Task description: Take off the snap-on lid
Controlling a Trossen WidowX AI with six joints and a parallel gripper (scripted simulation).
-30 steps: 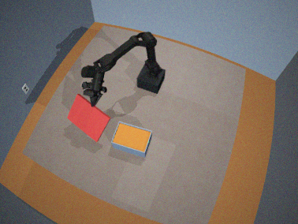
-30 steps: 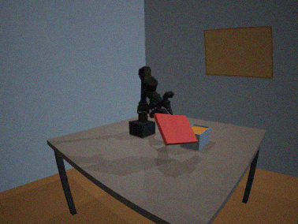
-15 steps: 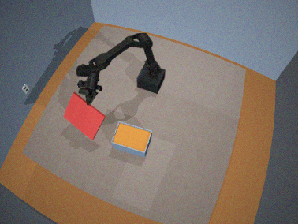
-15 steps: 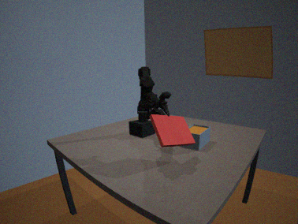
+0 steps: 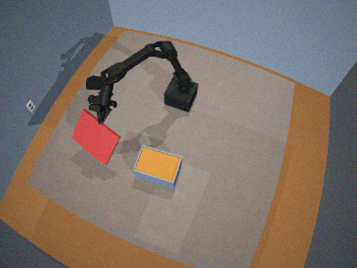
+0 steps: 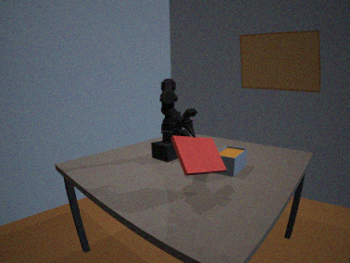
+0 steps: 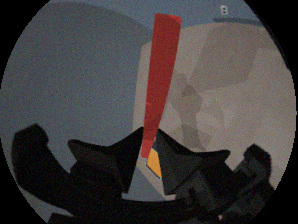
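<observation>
The red lid (image 5: 95, 137) (image 6: 198, 155) (image 7: 162, 65) is held tilted above the table, clear of the box. My gripper (image 5: 101, 122) (image 7: 149, 129) is shut on one edge of the lid; in the exterior view the fingertips are hidden behind the lid. In the wrist view the lid shows nearly edge-on, running up from between the fingertips. The storage box (image 5: 155, 181) (image 6: 239, 162), light blue with an orange inside, stands upright and uncovered on the table, beside the lid. In the exterior view the lid hides the box's left part.
The grey-brown table (image 5: 227, 108) (image 6: 139, 185) carries the arm's black base (image 5: 180, 95) (image 6: 164, 151), which stands behind the box in the top view. The lid and arm cast shadows on the table. The table's left edge is close to the lid in the top view.
</observation>
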